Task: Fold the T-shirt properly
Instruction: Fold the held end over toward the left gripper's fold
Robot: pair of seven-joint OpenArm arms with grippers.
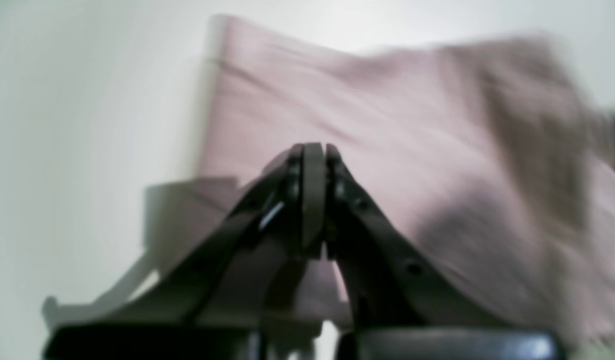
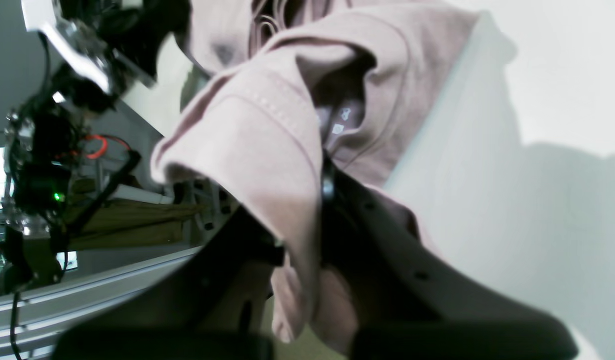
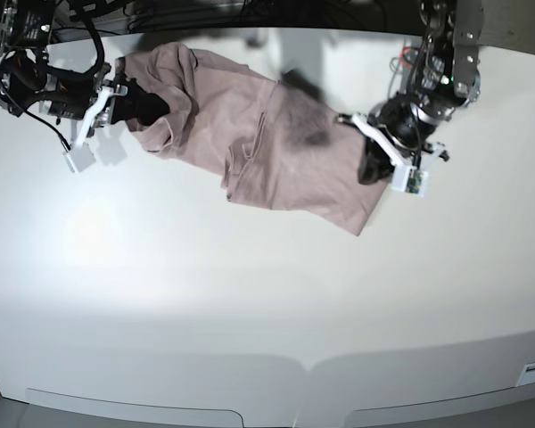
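Black fingers of the left gripper point(image 1: 315, 150) fill the left wrist view, pressed together; no cloth shows between them, so I cannot tell whether they pinch the T-shirt point(image 1: 412, 150) lying on the white table point(image 1: 87, 125) beyond.

Seen from the right wrist, the right gripper point(image 2: 317, 200) is clamped on a hemmed fold of the T-shirt point(image 2: 267, 140), which drapes over its fingers.

From the base view, the T-shirt point(image 3: 259, 143) lies crumpled near the table's far edge, stretched between both grippers. To fold it well, I judge it should first be pulled taut and flat, with both arms lifting evenly so the thin cloth does not bunch.
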